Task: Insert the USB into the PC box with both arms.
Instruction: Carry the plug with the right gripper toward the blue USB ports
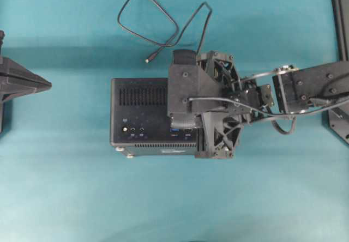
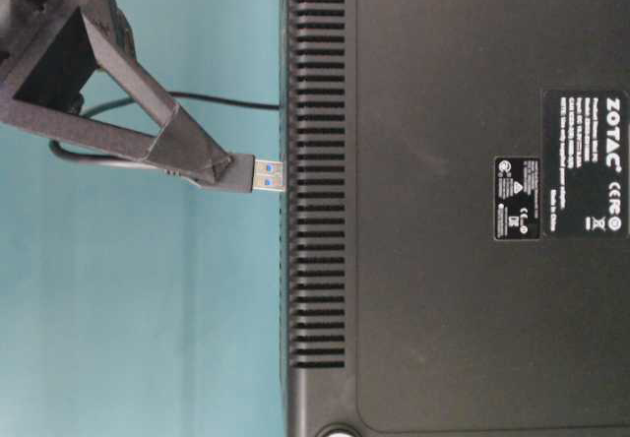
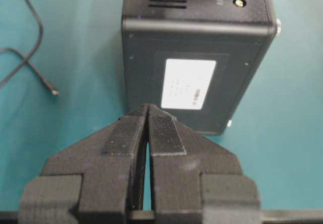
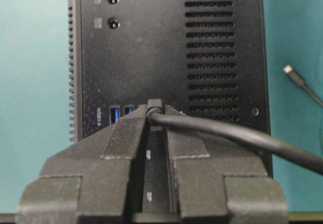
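Grey USB [image 2: 258,174] points lengthwise at PC box [image 2: 472,260].

The table [image 1: 65,187] is plain teal. The PC box [image 1: 139,114] is matt black, with rows of narrow vent slots on its top and along one edge, blue ports [image 4: 115,114], silver feet [image 1: 130,155], a white label [image 3: 187,84] on one side and white print on its underside. The USB [image 2: 258,175] is dark grey with a silver shell and blue insert. Its cable [image 1: 147,21] is black, with a silver tip [image 1: 147,61]. Both grippers, left [image 3: 147,128] and right [image 4: 154,114], are black with finely ribbed pads.
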Robot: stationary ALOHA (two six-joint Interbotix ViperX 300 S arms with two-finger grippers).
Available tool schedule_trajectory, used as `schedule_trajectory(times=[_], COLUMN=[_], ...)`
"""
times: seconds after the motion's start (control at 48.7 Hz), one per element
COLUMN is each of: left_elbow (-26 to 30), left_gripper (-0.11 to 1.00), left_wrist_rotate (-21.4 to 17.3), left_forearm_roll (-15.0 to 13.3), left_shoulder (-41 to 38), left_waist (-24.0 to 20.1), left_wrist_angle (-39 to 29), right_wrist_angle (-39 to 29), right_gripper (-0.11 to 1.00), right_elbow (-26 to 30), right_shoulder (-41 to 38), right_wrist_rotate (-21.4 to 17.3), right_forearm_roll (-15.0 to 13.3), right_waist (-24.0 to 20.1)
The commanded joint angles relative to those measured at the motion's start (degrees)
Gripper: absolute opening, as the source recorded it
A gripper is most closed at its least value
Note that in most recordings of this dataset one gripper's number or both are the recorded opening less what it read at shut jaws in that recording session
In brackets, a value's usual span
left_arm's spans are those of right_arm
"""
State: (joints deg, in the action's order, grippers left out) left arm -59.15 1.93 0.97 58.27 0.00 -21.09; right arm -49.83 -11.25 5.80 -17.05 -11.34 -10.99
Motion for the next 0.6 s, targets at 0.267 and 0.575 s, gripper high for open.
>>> schedule_trajectory(times=[0.267, 0.575], left_elbow=[0.4, -0.2], left_gripper=[0.0, 0.0], left_wrist_rotate=[0.1, 0.2], left_forearm_roll=[0.1, 0.1], left_shoulder=[0.5, 0.9], left_waist=[0.0, 0.0], left_wrist_angle=[0.3, 0.3], right_wrist_angle=[-1.7, -4.0], right_gripper=[0.11, 0.11], right_elbow=[0.9, 2.1], right_shoulder=[0.5, 0.3], right_wrist_rotate=[-0.6, -0.4], right_forearm_roll=[-3.5, -4.6], right_waist=[0.0, 0.4])
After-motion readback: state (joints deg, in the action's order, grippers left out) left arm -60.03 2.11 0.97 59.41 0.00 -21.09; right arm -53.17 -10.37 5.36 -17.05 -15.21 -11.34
